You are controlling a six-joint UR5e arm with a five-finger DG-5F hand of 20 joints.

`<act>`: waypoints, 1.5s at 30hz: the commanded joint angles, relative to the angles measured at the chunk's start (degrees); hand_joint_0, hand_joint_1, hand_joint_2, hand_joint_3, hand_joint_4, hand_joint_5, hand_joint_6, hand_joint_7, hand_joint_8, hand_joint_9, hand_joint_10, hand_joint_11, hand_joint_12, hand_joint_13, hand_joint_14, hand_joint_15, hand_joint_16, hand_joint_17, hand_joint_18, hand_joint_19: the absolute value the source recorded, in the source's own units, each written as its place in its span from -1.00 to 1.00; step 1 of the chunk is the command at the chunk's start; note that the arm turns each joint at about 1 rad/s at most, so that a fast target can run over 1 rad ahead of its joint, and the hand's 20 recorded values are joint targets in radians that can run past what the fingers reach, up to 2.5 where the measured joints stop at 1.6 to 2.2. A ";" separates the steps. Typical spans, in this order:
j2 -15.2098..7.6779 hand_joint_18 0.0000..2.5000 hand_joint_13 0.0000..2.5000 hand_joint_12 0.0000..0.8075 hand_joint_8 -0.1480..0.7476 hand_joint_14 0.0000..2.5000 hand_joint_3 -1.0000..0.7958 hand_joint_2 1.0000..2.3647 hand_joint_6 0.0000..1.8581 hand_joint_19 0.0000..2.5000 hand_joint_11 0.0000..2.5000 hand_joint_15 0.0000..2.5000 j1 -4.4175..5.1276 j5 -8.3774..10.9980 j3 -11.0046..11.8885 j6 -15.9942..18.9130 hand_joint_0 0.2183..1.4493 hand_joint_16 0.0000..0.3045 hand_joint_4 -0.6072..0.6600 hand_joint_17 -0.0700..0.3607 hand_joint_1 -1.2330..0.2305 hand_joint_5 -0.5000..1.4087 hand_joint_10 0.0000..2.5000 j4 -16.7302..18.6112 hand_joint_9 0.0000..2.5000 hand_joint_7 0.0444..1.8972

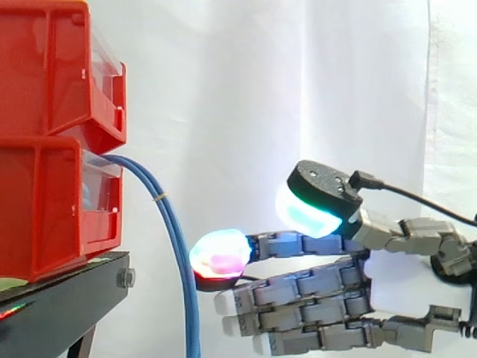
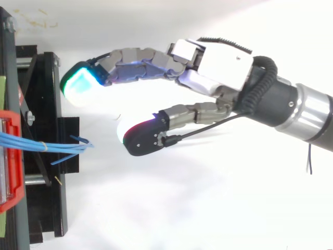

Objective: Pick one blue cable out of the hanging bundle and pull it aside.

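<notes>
Hand open, just short of the cables.
On the left we see red bins (image 1: 45, 201) stacked on a black stand (image 1: 59, 298). The blue cables (image 1: 175, 239) leave the lower bin, arc over and hang past the stand's edge. Right of them the hand (image 1: 313, 287) reaches in level, fingers straight and spread, gripping nothing. Its pink-lit pad (image 1: 220, 253) sits just beside the bundle, and the top view shows a gap.
</notes>
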 commanded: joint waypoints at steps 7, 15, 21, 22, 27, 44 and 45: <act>-4.98 -0.91 -0.80 -0.13 -0.15 -1.00 -0.44 -1.00 -0.46 -0.79 -0.89 -0.89 0.07 -2.55 5.73 1.94 -0.56 -0.64 0.20 -0.10 -0.24 -0.63 -1.00 0.21 -0.62 -0.24; -7.09 -0.87 -0.78 -0.13 -0.14 -1.00 -0.44 -1.00 -0.46 -0.78 -0.89 -0.90 0.51 -3.07 6.87 1.76 -0.54 -0.64 0.22 -0.11 -0.22 -0.62 -1.00 0.83 -0.60 -0.22; -7.27 -0.85 -0.75 -0.13 -0.13 -1.00 -0.44 -1.00 -0.46 -0.77 -0.89 -0.89 0.33 -5.45 6.79 3.43 -0.53 -0.65 0.27 -0.12 -0.21 -0.60 -1.00 2.23 -0.57 -0.18; -7.27 -0.85 -0.75 -0.13 -0.13 -1.00 -0.44 -1.00 -0.46 -0.77 -0.90 -0.88 0.33 -5.53 6.87 3.26 -0.52 -0.65 0.27 -0.12 -0.21 -0.60 -1.00 2.23 -0.57 -0.18; -7.27 -0.83 -0.73 -0.16 -0.15 -1.00 -0.39 -0.99 -0.46 -0.76 -0.89 -0.88 0.60 -5.62 6.87 1.59 -0.47 -0.67 0.27 -0.15 -0.21 -0.56 -0.99 3.46 -0.54 -0.04; -7.27 -0.81 -0.72 -0.16 -0.12 -1.00 -0.41 -1.00 -0.46 -0.74 -0.87 -0.87 0.51 -7.73 7.67 0.97 -0.47 -0.68 0.21 -0.16 -0.21 -0.55 -0.99 3.55 -0.53 0.16; -7.27 -0.81 -0.72 -0.16 -0.12 -1.00 -0.41 -1.00 -0.46 -0.74 -0.87 -0.87 0.51 -7.73 8.72 0.79 -0.47 -0.68 0.21 -0.16 -0.21 -0.55 -1.00 3.38 -0.53 0.16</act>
